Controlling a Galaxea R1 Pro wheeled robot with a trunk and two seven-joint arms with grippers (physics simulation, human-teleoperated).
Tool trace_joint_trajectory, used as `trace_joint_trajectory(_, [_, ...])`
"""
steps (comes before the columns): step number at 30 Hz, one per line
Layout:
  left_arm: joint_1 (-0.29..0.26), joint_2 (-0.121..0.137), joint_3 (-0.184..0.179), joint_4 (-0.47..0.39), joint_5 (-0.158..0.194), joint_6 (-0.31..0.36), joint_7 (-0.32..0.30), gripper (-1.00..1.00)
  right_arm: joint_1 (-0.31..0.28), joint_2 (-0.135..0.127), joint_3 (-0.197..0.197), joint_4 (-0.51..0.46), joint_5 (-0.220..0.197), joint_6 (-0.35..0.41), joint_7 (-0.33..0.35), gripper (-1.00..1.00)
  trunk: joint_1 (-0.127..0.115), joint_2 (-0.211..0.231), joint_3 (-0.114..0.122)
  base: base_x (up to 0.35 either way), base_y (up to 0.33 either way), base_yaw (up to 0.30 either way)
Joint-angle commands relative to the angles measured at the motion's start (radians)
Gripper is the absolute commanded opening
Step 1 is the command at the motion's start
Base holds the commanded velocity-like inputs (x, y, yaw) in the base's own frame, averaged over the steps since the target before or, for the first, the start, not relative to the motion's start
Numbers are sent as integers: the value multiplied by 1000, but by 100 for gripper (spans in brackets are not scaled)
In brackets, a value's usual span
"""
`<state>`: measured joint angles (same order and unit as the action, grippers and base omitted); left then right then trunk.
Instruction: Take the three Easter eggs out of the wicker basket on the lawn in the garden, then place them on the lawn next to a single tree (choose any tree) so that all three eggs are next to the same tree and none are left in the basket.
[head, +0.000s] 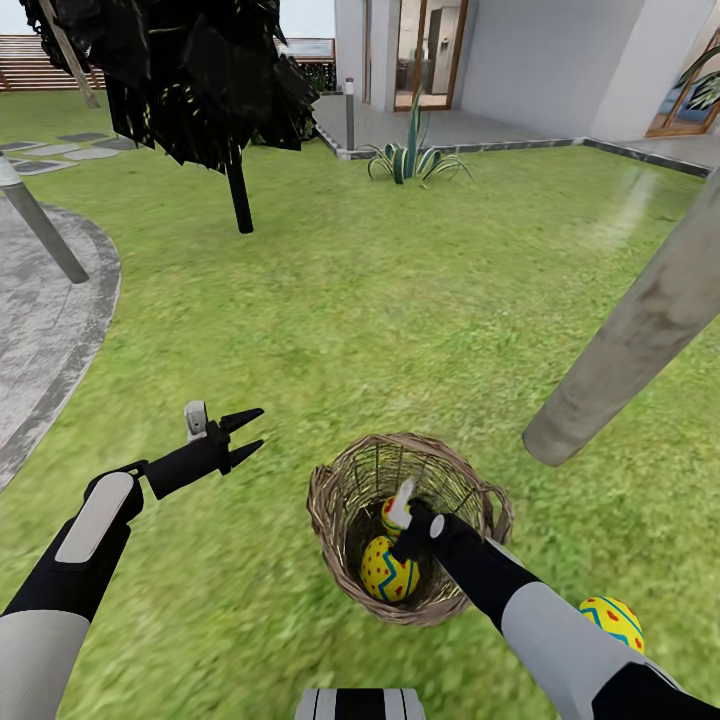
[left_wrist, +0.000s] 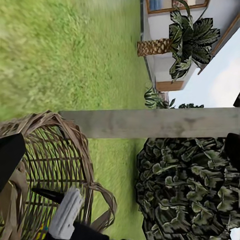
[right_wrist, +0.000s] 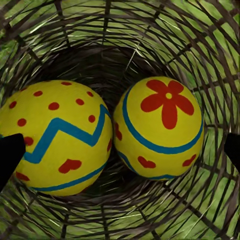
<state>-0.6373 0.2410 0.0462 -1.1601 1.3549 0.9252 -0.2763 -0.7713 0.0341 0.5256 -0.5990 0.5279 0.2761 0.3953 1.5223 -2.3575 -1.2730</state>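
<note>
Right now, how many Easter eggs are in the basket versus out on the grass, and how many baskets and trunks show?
Eggs in the wicker basket: 2 (dotted egg, flower egg)
Eggs on the lawn: 1 (egg on the grass)
Baskets: 1
Tree trunks: 4 (pale trunk, black trunk, thin leaning trunk, palm trunk)
Total: 8

Black arms, grey-white shells, black claws

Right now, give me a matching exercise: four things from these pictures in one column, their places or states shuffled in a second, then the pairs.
Things:
1. flower-marked egg
2. egg with the zigzag top
3. left gripper
4. right gripper

Places or states:
A. on the lawn, beside the right arm
B. open, above the grass
C. at the bottom of the wicker basket
D. reaching down into the basket

Pairs: 1-C, 2-A, 3-B, 4-D
</note>
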Motion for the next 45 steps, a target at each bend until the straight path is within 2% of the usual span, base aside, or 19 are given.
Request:
trace_joint_trajectory(1, [-1,0,1,0,-5,4,-6,100,0,0,1,-3,10,2,22,100,0,0,-1,0,0,0])
trace_joint_trajectory(8, [-1,0,1,1,-5,4,-6,100,0,1,-3,0,2,-73,79,100,11,-21,-10,0,0,0])
trace_joint_trajectory(18, [0,0,1,3,-5,4,-6,100,0,5,-6,4,2,-79,86,100,11,-21,-10,0,0,0])
trace_joint_trajectory(24, [0,-1,0,7,-5,4,-5,100,-2,6,-4,8,8,-71,97,100,31,-56,-26,0,0,0])
trace_joint_trajectory(29, [0,-1,-2,8,-5,4,-5,100,-16,6,-5,12,2,-10,198,100,31,-56,-26,0,0,0])
trace_joint_trajectory(33, [0,-2,-2,8,-5,4,-5,100,-28,6,-5,16,5,29,229,100,31,-56,-26,0,0,0])
trace_joint_trajectory(39, [0,-2,-2,8,-5,4,-4,100,-41,6,-4,35,7,33,233,100,31,-56,-26,0,0,0])
trace_joint_trajectory(45, [0,-2,-2,8,-5,4,-4,100,-49,6,-4,46,8,32,234,100,54,-98,-45,0,0,0])
